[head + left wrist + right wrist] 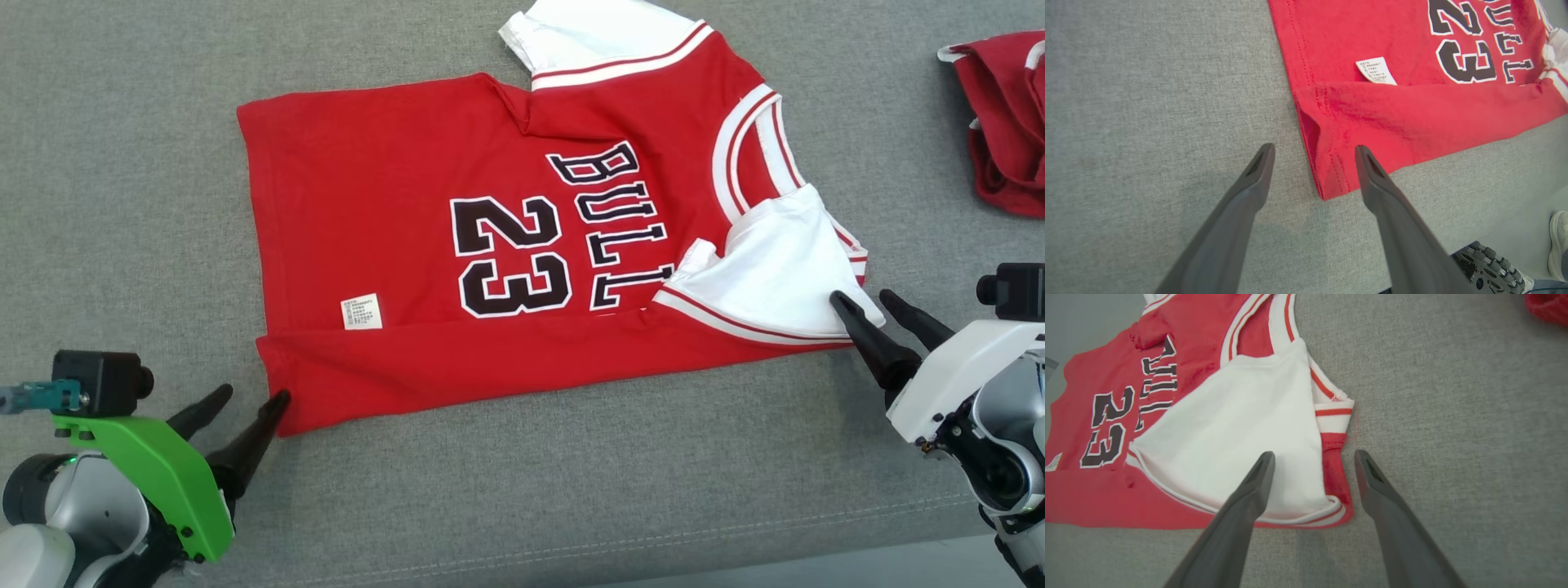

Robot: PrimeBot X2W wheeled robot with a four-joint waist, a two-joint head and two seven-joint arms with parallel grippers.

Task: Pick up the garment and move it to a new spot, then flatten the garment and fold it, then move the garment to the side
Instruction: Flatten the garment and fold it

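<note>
Head view: red jersey (490, 245) lies flat, near edge folded over — probably why the left gripper (255, 394) and right gripper (860, 295) sit at that fold's ends. Both are spread, gripping nothing — hem corner (298, 416) between the left's fingers, white sleeve (775, 261) between the right's.

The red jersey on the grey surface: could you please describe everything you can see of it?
The red jersey, soft-looking knit cloth with black "23" and "BULL" lettering, lies flat on the grey fabric surface. Its near long edge is folded over, a white sleeve lies on top and a small white label shows. The open left gripper and open right gripper straddle its near corners; contact is unclear.
</note>
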